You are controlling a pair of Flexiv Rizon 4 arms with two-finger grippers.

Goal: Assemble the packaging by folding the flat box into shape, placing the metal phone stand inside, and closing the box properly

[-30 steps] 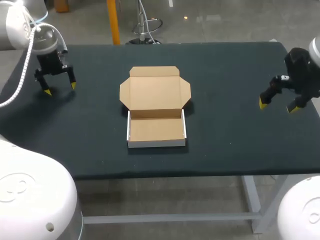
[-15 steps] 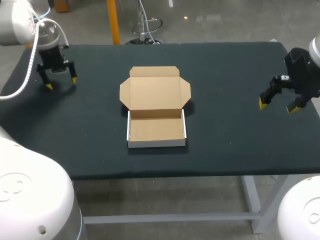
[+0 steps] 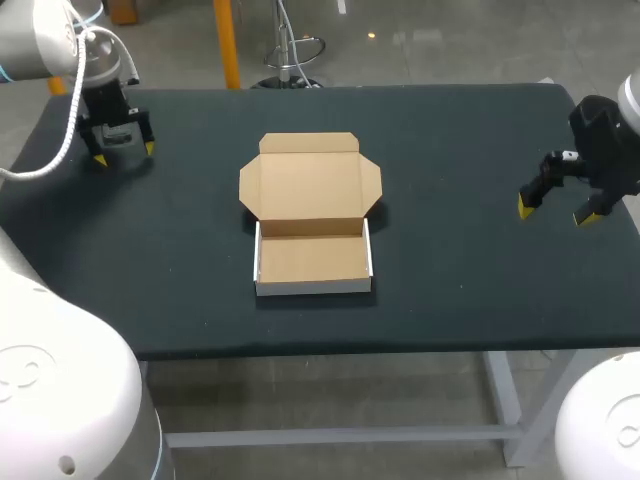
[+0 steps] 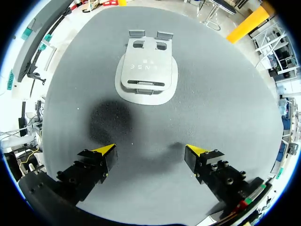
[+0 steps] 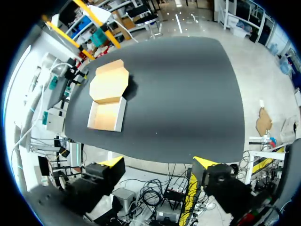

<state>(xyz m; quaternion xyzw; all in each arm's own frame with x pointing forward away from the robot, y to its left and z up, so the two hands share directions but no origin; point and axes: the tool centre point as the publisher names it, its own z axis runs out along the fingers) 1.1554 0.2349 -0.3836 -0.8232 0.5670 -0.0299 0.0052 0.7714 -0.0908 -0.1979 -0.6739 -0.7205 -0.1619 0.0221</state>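
Note:
A brown cardboard box (image 3: 313, 258) sits folded into a shallow tray in the middle of the table, its lid (image 3: 310, 185) lying flat open behind it. The tray holds nothing. A flat grey metal phone stand (image 4: 146, 75) lies on the dark table just ahead of my left gripper (image 4: 150, 149), whose fingers stand open and apart from it. The head view shows that left gripper (image 3: 124, 153) near the far left corner; the stand shows there only in part. My right gripper (image 3: 555, 213) hangs open at the right edge, far from the box (image 5: 107, 101), with nothing between its fingers (image 5: 113, 163).
The black table top (image 3: 450, 270) stretches bare between the box and each gripper. Its right edge runs just beyond the right gripper, and its far left corner is close to the left gripper.
My left gripper has moved away from me toward the far left corner, still open. The right arm and the box have not moved.

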